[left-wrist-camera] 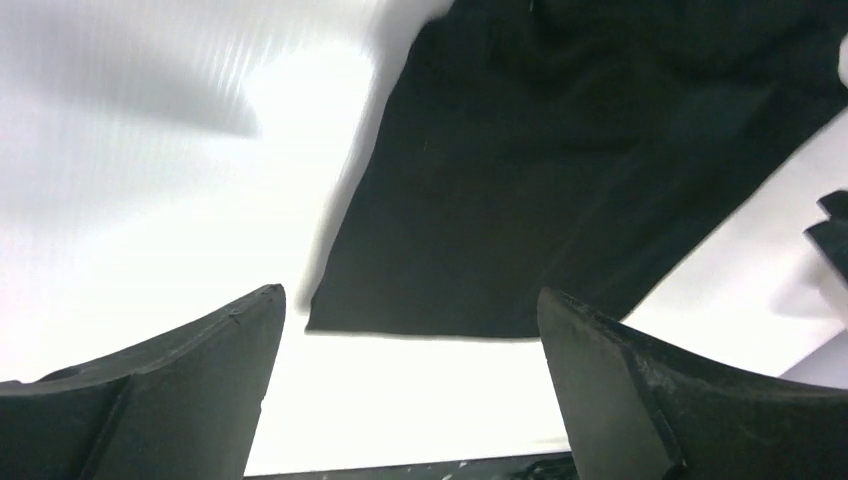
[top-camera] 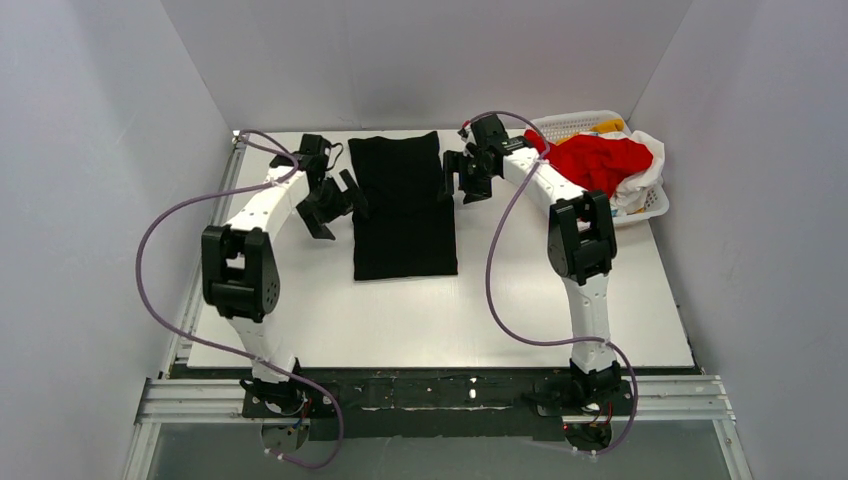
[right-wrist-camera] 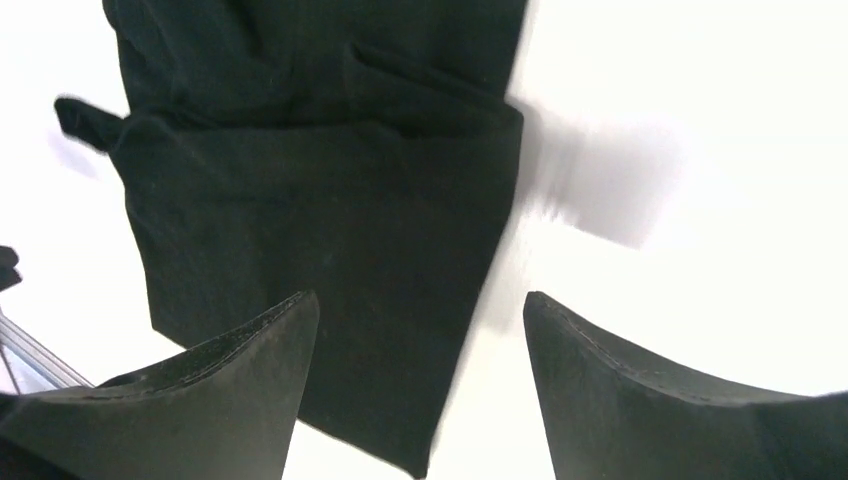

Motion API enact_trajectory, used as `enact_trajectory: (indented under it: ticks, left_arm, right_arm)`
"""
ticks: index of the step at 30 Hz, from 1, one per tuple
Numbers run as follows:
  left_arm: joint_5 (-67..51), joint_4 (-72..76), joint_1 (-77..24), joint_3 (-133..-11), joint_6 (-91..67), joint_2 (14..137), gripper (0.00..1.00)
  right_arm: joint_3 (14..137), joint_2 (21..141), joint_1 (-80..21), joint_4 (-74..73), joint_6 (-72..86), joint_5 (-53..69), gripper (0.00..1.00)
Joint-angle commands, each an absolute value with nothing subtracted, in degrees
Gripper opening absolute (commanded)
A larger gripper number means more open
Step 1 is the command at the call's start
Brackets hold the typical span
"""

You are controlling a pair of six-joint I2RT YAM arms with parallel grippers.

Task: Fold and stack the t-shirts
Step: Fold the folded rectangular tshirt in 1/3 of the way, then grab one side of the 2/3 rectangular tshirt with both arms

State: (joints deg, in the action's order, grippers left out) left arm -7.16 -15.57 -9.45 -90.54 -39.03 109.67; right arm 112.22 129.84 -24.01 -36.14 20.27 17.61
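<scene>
The black t-shirt (top-camera: 402, 205) lies flat on the white table, folded lengthwise into a long rectangle at the middle back. It also shows in the left wrist view (left-wrist-camera: 560, 170) and in the right wrist view (right-wrist-camera: 320, 190). My left gripper (top-camera: 335, 205) is open and empty just beside the shirt's left edge. My right gripper (top-camera: 462, 178) is open and empty just beside the shirt's right edge, near its far end. The red t-shirt (top-camera: 597, 160) lies bunched in the basket, with white cloth (top-camera: 640, 185) and a bit of yellow cloth (top-camera: 610, 126) beside it.
The white lattice basket (top-camera: 652, 203) stands at the table's back right corner. The table (top-camera: 420, 320) is white, with grey walls on three sides. A metal rail runs along the near edge by the arm bases.
</scene>
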Motion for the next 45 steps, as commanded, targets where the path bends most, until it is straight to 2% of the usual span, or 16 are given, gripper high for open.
enact_trajectory:
  ticks: [1, 6, 13, 15, 20, 30, 36, 45]
  left_arm:
    - [-10.3, -18.6, -9.2, -78.4, -38.3, 96.2, 0.98]
    - [-14.9, -13.8, -9.6, -64.6, -41.1, 88.9, 0.98]
    - [-17.2, -11.2, -9.6, -57.2, -42.6, 90.6, 0.98]
    - [-16.4, -9.7, -9.6, -56.0, -42.8, 91.6, 0.97]
    - [-16.8, -6.8, -9.6, -55.1, -44.0, 95.1, 0.72]
    - [-15.6, -4.0, -9.7, -54.5, -44.9, 100.9, 0.40]
    - [-15.6, -4.1, -9.7, -56.0, -45.2, 105.3, 0.31]
    - [-13.5, -6.6, -9.7, -56.7, -43.8, 104.6, 0.34]
  right_arm:
    - [105.6, 118.6, -23.9, -34.8, 19.6, 14.9, 0.84]
    - [84.7, 106.7, -26.0, -25.9, 22.9, 16.7, 0.83]
    - [69.3, 101.1, -29.0, -19.4, 30.1, 16.9, 0.82]
    - [68.4, 102.1, -29.2, -18.6, 31.0, 17.7, 0.81]
    - [68.3, 104.4, -30.2, -17.6, 31.8, 16.9, 0.77]
    - [64.2, 106.3, -31.0, -13.9, 34.4, 17.9, 0.59]
    - [63.2, 106.5, -31.4, -14.0, 33.3, 17.3, 0.57]
    - [62.5, 106.1, -32.2, -15.2, 33.2, 17.0, 0.54]
